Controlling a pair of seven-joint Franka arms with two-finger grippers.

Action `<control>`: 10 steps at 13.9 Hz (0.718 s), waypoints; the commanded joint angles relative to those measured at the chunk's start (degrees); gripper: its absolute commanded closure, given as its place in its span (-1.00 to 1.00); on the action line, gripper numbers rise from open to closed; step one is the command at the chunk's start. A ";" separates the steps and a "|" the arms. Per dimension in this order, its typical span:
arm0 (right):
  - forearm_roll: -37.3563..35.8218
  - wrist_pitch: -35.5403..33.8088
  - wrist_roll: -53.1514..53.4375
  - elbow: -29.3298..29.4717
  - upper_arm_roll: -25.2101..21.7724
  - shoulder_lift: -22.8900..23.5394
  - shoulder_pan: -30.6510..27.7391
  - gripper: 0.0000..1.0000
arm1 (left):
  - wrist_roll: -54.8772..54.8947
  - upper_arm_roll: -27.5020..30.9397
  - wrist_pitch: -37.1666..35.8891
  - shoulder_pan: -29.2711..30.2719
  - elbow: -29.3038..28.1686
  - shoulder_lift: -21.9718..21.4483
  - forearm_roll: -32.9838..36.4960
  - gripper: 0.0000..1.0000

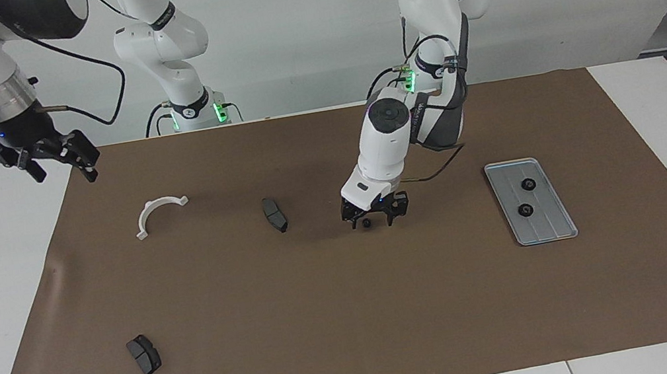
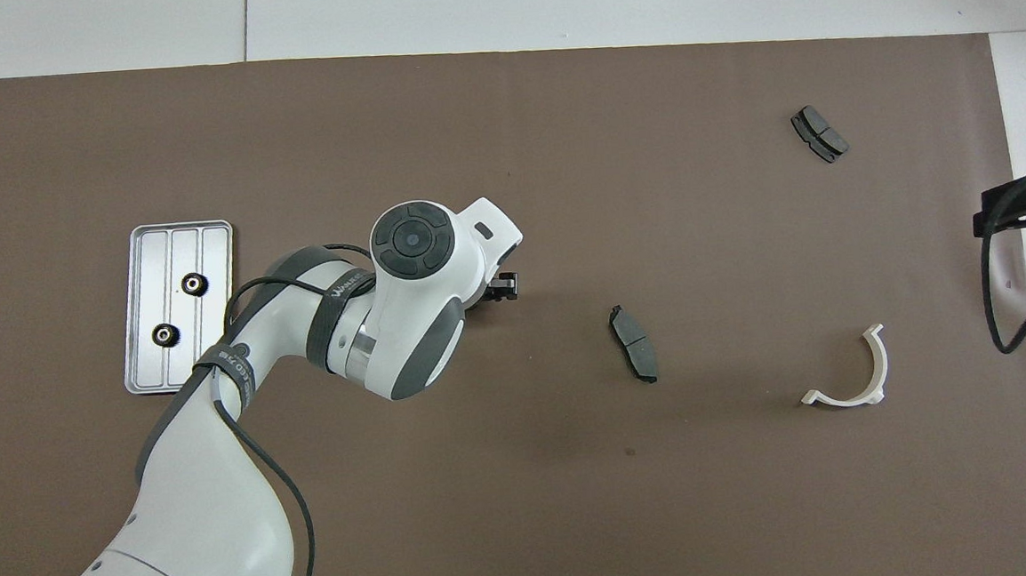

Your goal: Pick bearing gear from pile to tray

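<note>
The left pincer is low on the brown mat, well apart from the tray toward the right arm's end of the desk, and its two fingers stand apart on both sides of a small black gear that lies on the mat. Two more gears lie inside the tray. The right pincer waits high over the mat's edge, very far from the tray, with fingers apart and nothing between them.
</note>
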 commanded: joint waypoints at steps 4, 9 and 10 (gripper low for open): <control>-0.55 -0.10 -1.89 -0.98 0.33 -0.65 0.96 -1.00 | -3.28 0.96 3.99 -2.37 -4.88 -1.73 0.37 -0.45; -2.13 -0.63 -2.15 -1.15 0.51 -0.91 1.75 -1.00 | -3.37 0.96 3.92 -2.38 -4.88 -1.73 0.37 -0.17; -1.70 -0.37 -1.89 -1.15 0.69 -0.82 1.76 -1.00 | -3.28 0.96 3.92 -2.38 -4.88 -1.73 0.37 -0.11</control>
